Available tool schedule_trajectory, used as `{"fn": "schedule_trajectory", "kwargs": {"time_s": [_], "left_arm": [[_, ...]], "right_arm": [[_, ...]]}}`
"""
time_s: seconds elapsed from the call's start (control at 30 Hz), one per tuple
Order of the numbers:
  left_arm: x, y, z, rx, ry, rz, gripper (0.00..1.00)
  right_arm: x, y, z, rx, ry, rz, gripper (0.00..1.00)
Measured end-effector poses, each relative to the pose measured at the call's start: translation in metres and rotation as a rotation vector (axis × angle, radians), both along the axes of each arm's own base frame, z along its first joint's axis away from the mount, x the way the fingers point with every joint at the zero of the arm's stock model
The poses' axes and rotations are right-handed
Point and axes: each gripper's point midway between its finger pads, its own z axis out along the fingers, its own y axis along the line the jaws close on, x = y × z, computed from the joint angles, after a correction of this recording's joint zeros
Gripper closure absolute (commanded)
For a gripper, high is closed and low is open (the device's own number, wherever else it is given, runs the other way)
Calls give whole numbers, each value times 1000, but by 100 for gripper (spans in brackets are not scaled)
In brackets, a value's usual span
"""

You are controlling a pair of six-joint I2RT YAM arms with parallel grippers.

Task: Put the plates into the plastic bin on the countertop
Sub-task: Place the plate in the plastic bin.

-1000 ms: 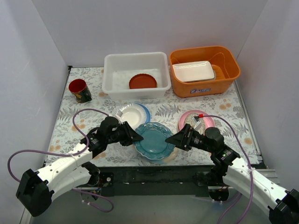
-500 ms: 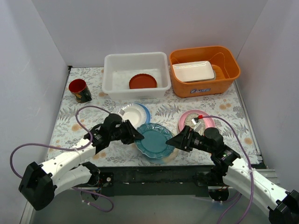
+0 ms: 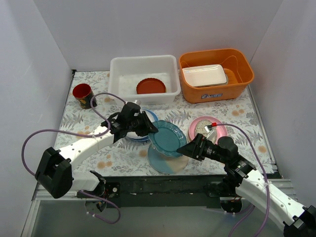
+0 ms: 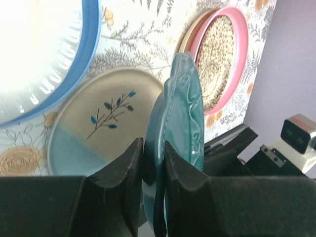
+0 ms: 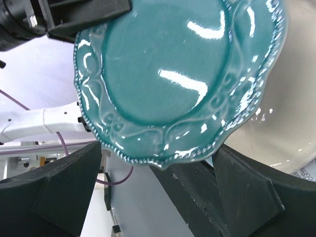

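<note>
While your left gripper (image 3: 152, 130) pinches teal plate (image 3: 168, 139) by rim, tilted above desk (image 3: 247, 118), bin (image 3: 143, 58) lies beyond it, slightly left; right gripper (image 3: 183, 148), spread wide and empty, sits close by.

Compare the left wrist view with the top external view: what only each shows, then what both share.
Only left wrist: the sprig painted on the cream plate, and the left gripper pinching the teal plate by its rim, edge-on. Only top external: the plastic bin holding a red plate, the orange tub, the red cup. Both: teal plate, pink plate, blue-rimmed plate.
</note>
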Motion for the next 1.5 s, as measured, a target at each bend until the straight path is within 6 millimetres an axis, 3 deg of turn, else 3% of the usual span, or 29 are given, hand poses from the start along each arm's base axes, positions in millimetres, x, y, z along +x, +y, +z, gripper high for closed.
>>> {"fn": "schedule_trajectory", "kwargs": {"time_s": [0.3, 0.7, 0.97, 1.2, 1.5], "left_arm": [[39, 4, 7, 63, -34, 22, 100], [105, 32, 43, 56, -103, 94, 100], [144, 24, 59, 37, -130, 75, 100], [171, 20, 71, 23, -151, 69, 100], [218, 21, 85, -7, -172, 87, 100]], "right_arm": [[0, -1, 11, 29, -40, -8, 2], [0, -1, 8, 28, -36, -6, 2], [-5, -3, -9, 14, -5, -1, 2], [-7, -4, -15, 7, 8, 6, 2], [-11, -5, -24, 6, 24, 15, 2]]}}
